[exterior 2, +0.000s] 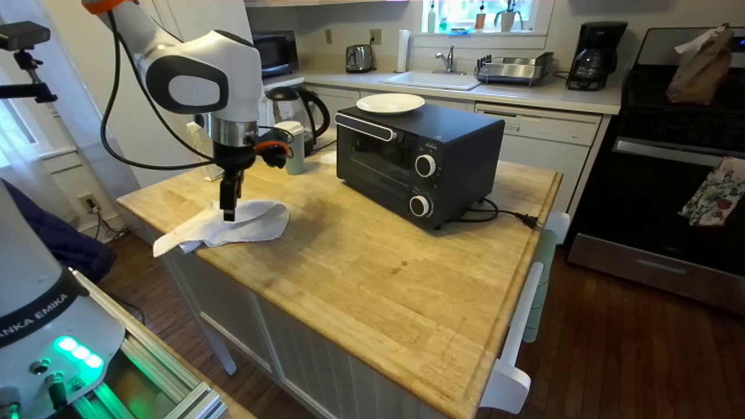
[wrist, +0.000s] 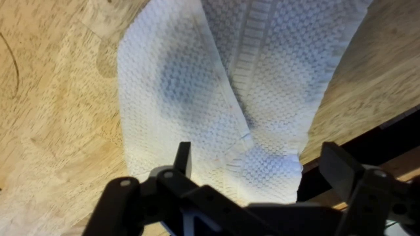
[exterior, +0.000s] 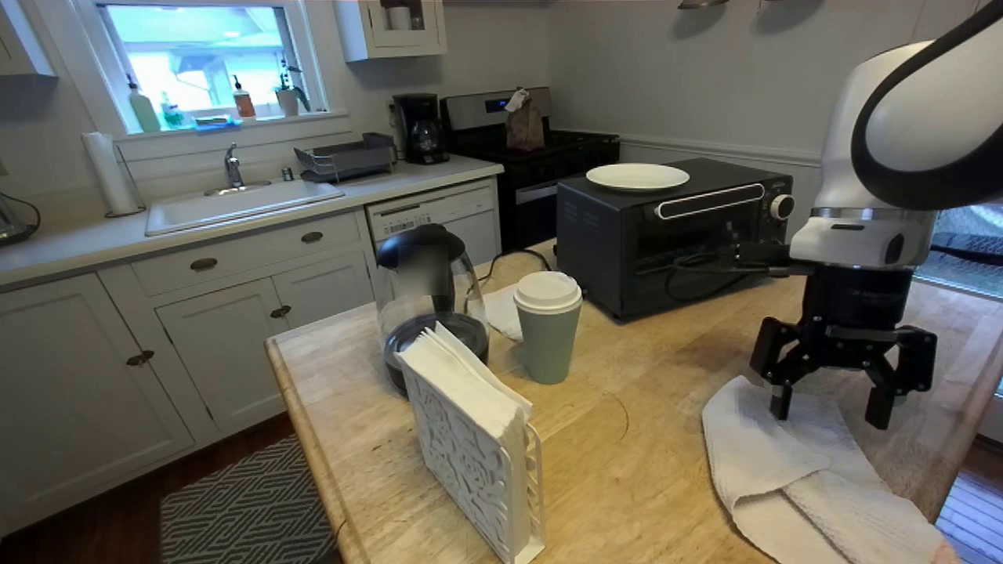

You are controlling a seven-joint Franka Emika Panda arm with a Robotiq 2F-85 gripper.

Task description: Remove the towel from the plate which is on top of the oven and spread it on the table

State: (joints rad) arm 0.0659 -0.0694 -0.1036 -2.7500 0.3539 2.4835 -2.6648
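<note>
Towel (exterior 2: 256, 224), thin off-white woven cloth, lay creased and partly folded over itself on the light wooden butcher-block table (exterior 2: 372, 285), one end hanging past the edge. Black two-finger gripper (exterior: 829, 409) stood over it, fingers unclenched and spread wide; tips were not touching towel. Round flat white plate (exterior: 638, 177) sat on top of the boxy black toaster oven (exterior: 666, 235).

In an exterior view, at eight o'clock, the rounded white robot base (exterior 2: 87, 320) has a black band (exterior 2: 38, 313) reading “ANKA EMIKA”.
</note>
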